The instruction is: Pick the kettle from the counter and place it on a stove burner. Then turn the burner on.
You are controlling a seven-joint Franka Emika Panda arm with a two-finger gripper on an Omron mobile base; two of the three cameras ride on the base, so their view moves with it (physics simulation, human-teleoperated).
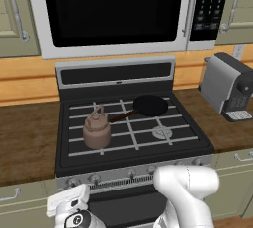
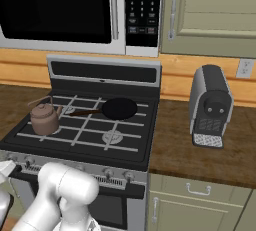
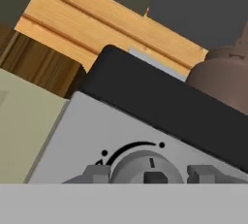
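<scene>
The copper-brown kettle (image 1: 97, 131) (image 2: 45, 118) stands upright on the stove's front-left grate, covering the stove burner beneath it; its body also shows at the right edge of the hand view (image 3: 223, 82). A bare front-right burner (image 1: 161, 133) (image 2: 112, 137) lies beside it. Low at the range's front left, my gripper (image 3: 148, 172) has a dark fingertip (image 3: 97, 172) to each side of a round grey control knob (image 3: 147, 162). The white hand (image 1: 69, 205) sits just below the knob row. The dark wood counter (image 1: 24, 138) (image 2: 200, 155) flanks the range.
A black frying pan (image 1: 149, 106) (image 2: 119, 108) with a brown handle rests on the back-right burner. A grey coffee machine (image 1: 230, 86) (image 2: 211, 105) stands on the right counter. A microwave (image 1: 113, 10) hangs above the stove. More knobs (image 1: 131, 173) line the front panel.
</scene>
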